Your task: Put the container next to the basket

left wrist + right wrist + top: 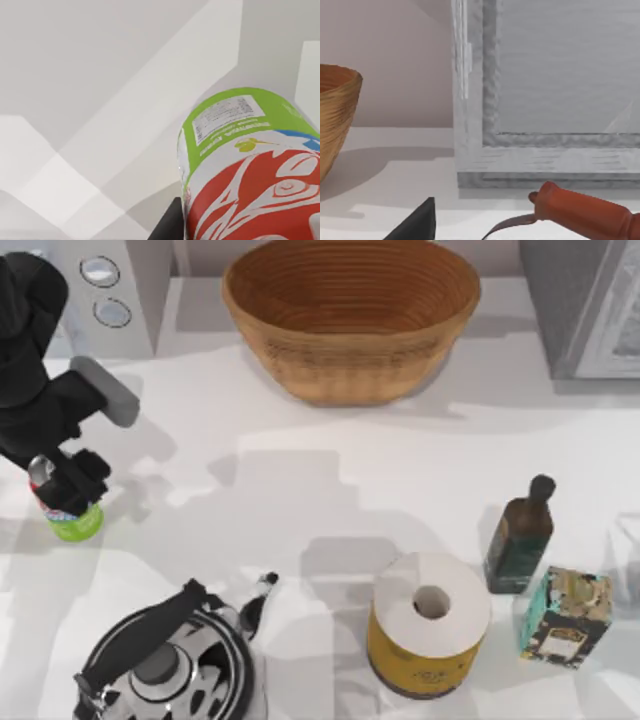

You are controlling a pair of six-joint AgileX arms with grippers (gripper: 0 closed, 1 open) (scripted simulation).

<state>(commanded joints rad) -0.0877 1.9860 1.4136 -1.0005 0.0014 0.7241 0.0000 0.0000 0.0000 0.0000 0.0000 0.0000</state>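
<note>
Top view: white bench [330, 490]; wide tan wicker basket [350, 315] at the far edge; kettle [170, 665], yellow cylinder [428, 640], dark bottle [520, 535] near the front.
Left pincer [65, 485]: clamped on the red-white, green-banded can [72, 520], at the bench's left, well apart from the basket.
Left wrist view: can label [250, 165] close up, one dark finger [170, 225] beside it.
Right wrist view: grey framed panel [545, 100], red-handled tool [585, 215], basket rim; right pincer state cannot be told.
</note>
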